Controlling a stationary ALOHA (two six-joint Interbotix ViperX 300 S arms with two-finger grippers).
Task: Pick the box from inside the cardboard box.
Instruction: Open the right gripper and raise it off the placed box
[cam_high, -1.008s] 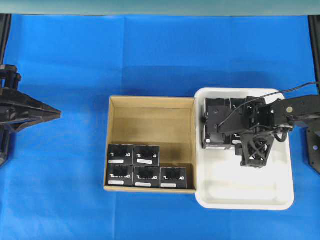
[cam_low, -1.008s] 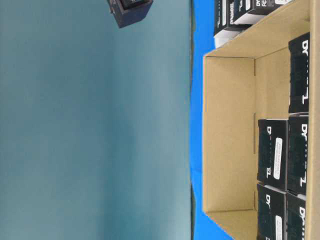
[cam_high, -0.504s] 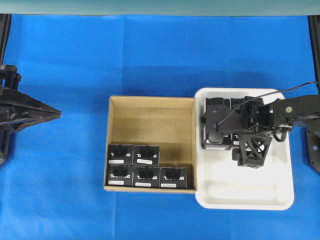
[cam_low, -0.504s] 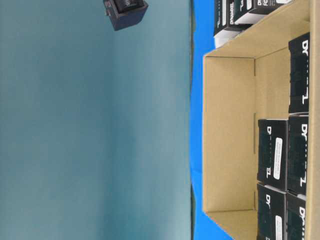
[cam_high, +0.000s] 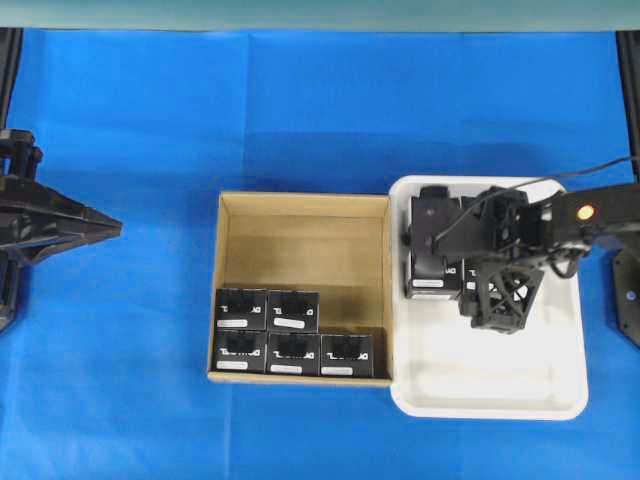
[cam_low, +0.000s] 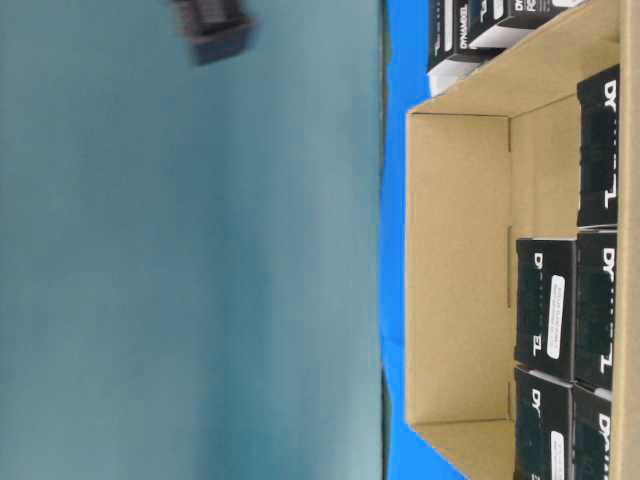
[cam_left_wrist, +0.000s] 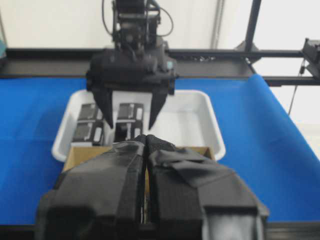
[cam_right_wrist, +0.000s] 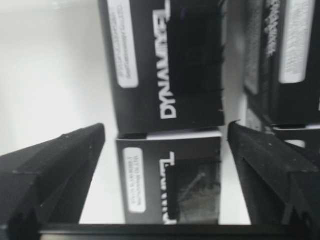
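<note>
In the overhead view five black boxes (cam_high: 292, 311) sat along the lower edge of the cardboard box (cam_high: 304, 203). To the right, over the white tray (cam_high: 487, 385), the right gripper (cam_high: 438, 250) hung with fingers wide apart, gripping nothing. At far left the left gripper (cam_high: 108, 229) was pressed together.

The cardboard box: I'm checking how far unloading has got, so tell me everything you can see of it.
The cardboard box is a square, tan, open-topped carton with low walls, lying flat on the blue table cover. Its right wall touches the white tray. Five small black boxes with white labels remain inside, three along the near wall and two behind them; the far half is bare. Neither hand is in it.
</note>
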